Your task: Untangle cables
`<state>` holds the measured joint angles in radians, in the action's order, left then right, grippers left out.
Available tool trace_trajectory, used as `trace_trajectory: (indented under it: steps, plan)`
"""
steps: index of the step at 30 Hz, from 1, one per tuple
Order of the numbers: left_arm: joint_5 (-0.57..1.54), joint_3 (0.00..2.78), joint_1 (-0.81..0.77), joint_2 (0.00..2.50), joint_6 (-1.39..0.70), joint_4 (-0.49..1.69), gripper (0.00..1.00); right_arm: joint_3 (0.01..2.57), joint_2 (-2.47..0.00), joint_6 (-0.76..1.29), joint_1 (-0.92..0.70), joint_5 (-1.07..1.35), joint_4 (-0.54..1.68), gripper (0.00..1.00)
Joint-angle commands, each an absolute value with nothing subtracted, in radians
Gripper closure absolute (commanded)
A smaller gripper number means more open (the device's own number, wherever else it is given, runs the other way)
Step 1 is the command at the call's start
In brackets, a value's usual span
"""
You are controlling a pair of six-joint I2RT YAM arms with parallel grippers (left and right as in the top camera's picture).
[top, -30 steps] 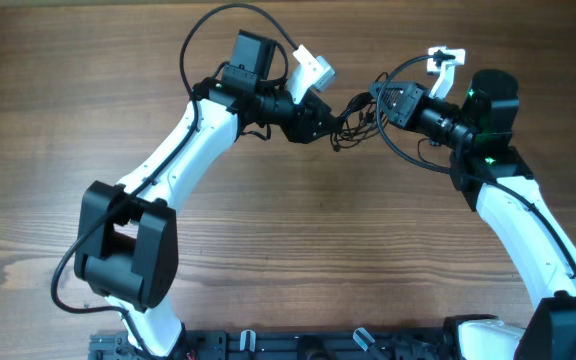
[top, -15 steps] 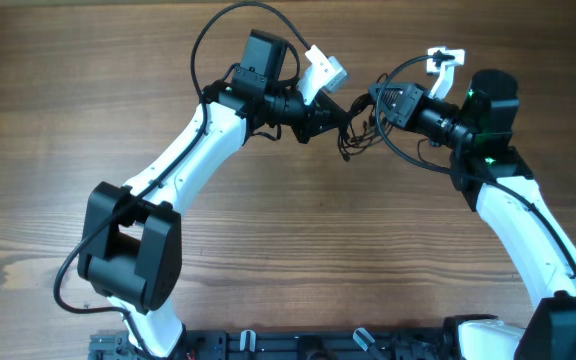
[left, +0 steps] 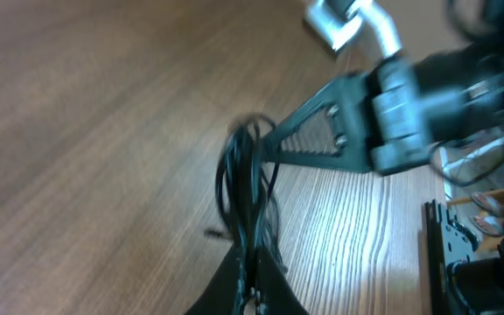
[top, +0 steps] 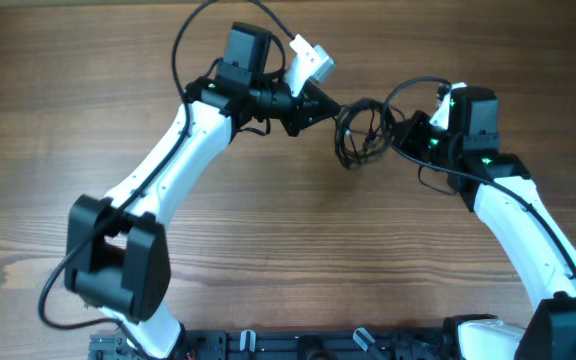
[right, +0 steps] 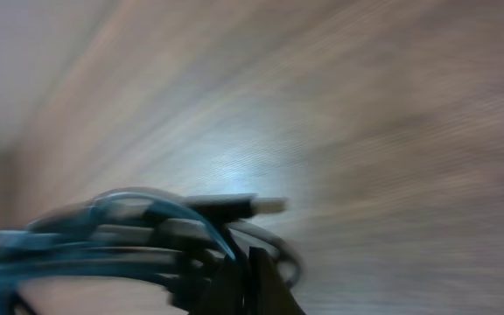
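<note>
The cables (top: 361,135) form a small dark bunch of thin black loops, held between my two grippers at the back middle of the table. My left gripper (top: 330,108) is shut on the bunch's left side. In the left wrist view its fingers (left: 248,262) pinch the strands (left: 245,179), which rise away in narrow loops. My right gripper (top: 396,135) is shut on the right side, and its black ribbed finger (left: 318,140) meets the loops in the left wrist view. The right wrist view is blurred, with cords (right: 129,232) bunched left of its closed jaws (right: 245,262).
The wooden table (top: 268,250) spreads bare in front of the bunch. A black rail (top: 298,345) runs along the front edge. Thick black arm wires arch over the left wrist (top: 193,35) and curve around the right wrist (top: 418,90).
My left gripper has shut on the cables. The right wrist has turned and dropped toward the front. The tight knot has opened into wider loops between the grippers.
</note>
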<state>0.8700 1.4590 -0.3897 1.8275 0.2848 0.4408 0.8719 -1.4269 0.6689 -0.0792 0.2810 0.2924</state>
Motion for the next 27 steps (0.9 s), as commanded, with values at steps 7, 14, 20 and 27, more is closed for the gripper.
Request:
trace_trajectory:
  steps: [7,14,20,27]
  plan:
    - [0.883,1.472,-0.367,1.750,0.253,0.442,0.96,0.871,-1.433,0.648,-0.064,-0.024,0.398,0.96]
    - [0.883,1.472,-0.372,1.750,0.255,0.516,0.87,0.871,-1.433,0.632,-0.064,0.176,0.265,0.95]
    - [0.882,1.472,-0.416,1.751,0.312,0.556,0.83,0.871,-1.433,0.662,-0.064,0.332,0.141,0.95]
    - [0.883,1.472,-0.469,1.808,0.330,0.554,0.83,0.871,-1.433,0.731,-0.064,0.497,-0.034,0.95]
